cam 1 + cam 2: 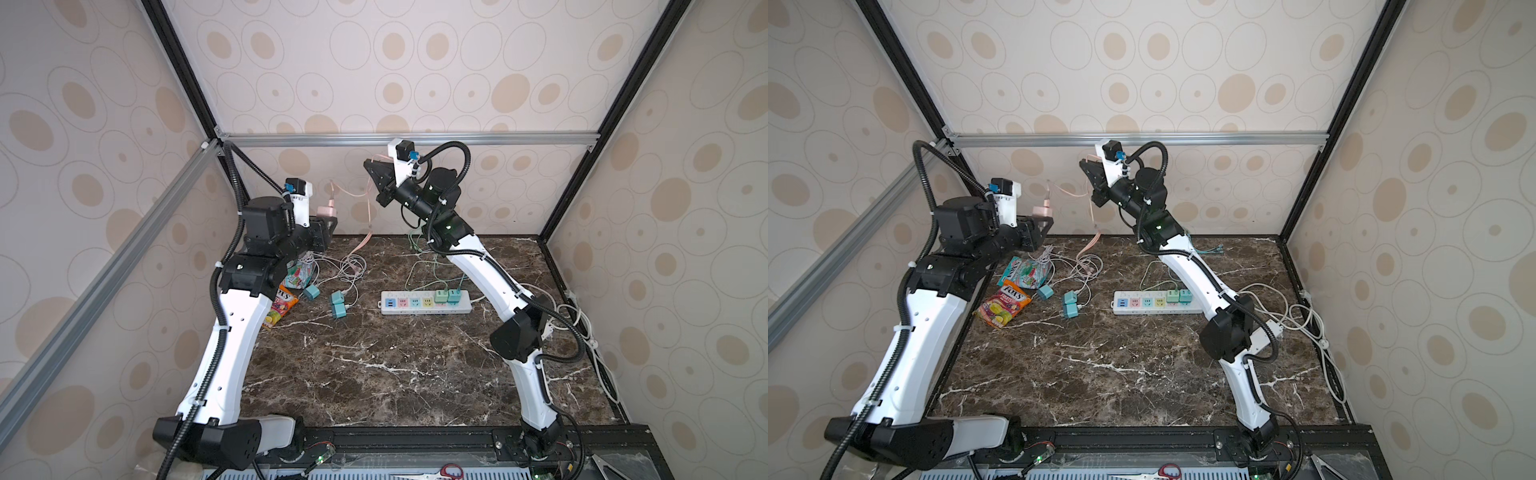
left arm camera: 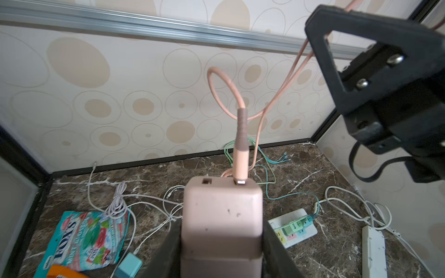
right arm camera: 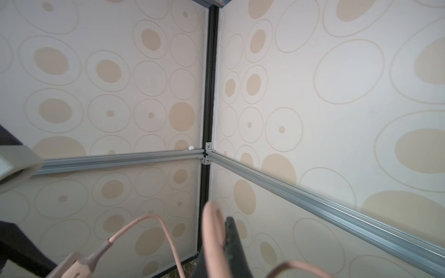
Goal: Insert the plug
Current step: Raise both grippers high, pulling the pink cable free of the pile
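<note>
Top views both show the left gripper [image 1: 329, 223] clamped around the pink plug [image 1: 326, 210], raised above the marble table [image 1: 374, 365]. Its pink cable [image 1: 370, 208] runs rightward to the right gripper [image 1: 376, 170], pinched tight on it. Below lies the power strip [image 1: 426, 303], two green plugs [image 1: 446, 296] seated in it.

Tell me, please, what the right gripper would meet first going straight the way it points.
Most likely the wall by the black corner post; past the pink cable it grips, the right gripper's way looks free, depth unclear.
</note>
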`<move>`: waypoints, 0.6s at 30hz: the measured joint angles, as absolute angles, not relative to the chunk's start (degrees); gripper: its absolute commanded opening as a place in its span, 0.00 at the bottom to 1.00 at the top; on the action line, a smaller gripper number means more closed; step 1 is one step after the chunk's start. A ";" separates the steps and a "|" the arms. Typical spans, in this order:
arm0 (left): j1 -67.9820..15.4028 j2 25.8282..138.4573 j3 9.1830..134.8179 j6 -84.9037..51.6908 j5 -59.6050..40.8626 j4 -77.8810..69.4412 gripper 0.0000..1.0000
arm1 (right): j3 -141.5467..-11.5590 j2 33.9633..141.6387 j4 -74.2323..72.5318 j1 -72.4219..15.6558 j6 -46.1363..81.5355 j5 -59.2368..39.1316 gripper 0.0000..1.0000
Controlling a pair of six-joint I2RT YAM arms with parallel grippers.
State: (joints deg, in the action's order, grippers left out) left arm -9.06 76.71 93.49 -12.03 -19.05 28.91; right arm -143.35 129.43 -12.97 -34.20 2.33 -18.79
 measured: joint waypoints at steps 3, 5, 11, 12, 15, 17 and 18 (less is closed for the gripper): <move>-9.72 79.99 95.96 -12.97 -20.23 25.98 0.00 | -148.38 134.06 -13.37 -31.16 3.20 -18.17 0.00; -9.82 82.39 98.54 -13.56 -21.02 23.62 0.00 | -148.99 136.00 -14.13 -29.26 3.11 -17.82 0.00; -10.15 93.38 111.22 -13.85 -21.34 17.37 0.00 | -149.62 140.62 -16.84 -25.78 1.63 -17.28 0.00; -10.15 95.70 113.71 -13.85 -21.19 16.43 0.00 | -150.28 141.47 -17.21 -25.41 1.41 -17.02 0.00; -10.15 103.79 121.89 -13.80 -20.67 13.80 0.00 | -152.11 143.79 -18.28 -24.25 1.04 -16.03 0.01; -10.31 108.84 126.34 -13.80 -20.08 12.10 0.00 | -152.38 144.64 -18.68 -23.35 1.19 -15.77 0.03; -10.37 110.69 127.72 -13.82 -19.97 11.40 0.00 | -152.38 144.92 -18.72 -22.90 1.28 -15.84 0.04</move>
